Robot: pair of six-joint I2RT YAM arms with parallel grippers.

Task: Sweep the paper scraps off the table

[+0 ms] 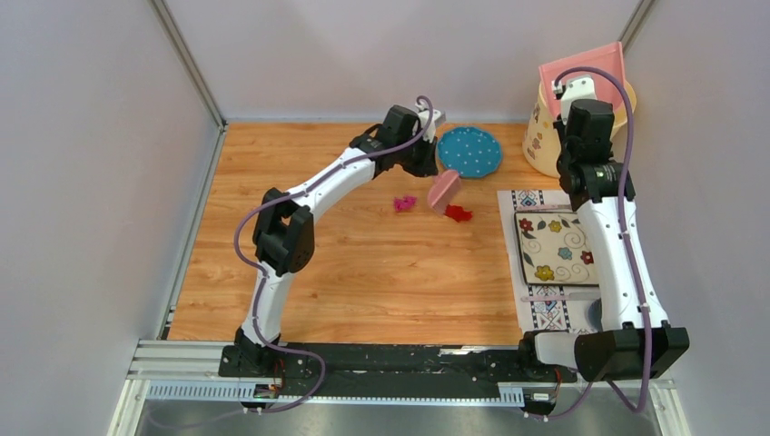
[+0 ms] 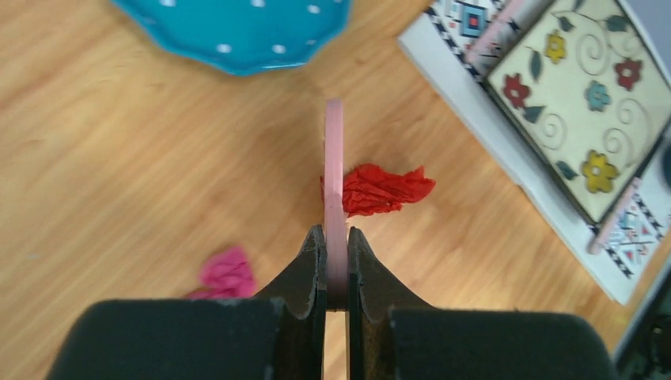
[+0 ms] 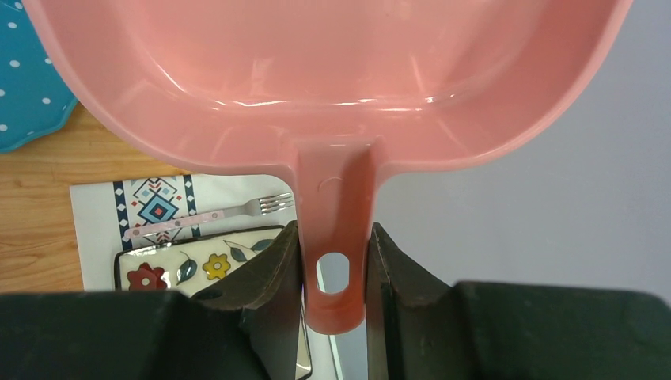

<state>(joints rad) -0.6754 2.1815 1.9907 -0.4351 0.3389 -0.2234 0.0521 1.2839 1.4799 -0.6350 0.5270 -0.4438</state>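
Observation:
Two paper scraps lie on the wooden table (image 1: 363, 272). One is a red wad (image 1: 459, 214) (image 2: 384, 188), the other a magenta wad (image 1: 404, 203) (image 2: 227, 271). My left gripper (image 1: 436, 171) (image 2: 335, 233) is shut on a pale pink hand brush (image 1: 444, 191) (image 2: 334, 166), which stands between the two scraps, its right side against the red one. At the back right my right gripper (image 1: 574, 91) (image 3: 332, 229) is shut on the handle of a pink dustpan (image 1: 586, 65) (image 3: 332, 79), raised above a cream floral bin (image 1: 542, 150).
A teal dotted plate (image 1: 469, 151) (image 2: 237, 32) lies just behind the brush. To the right, a white patterned placemat (image 1: 545, 309) carries a square floral plate (image 1: 558, 247) (image 2: 585, 95) and a fork (image 3: 210, 214). Grey walls enclose the table on three sides.

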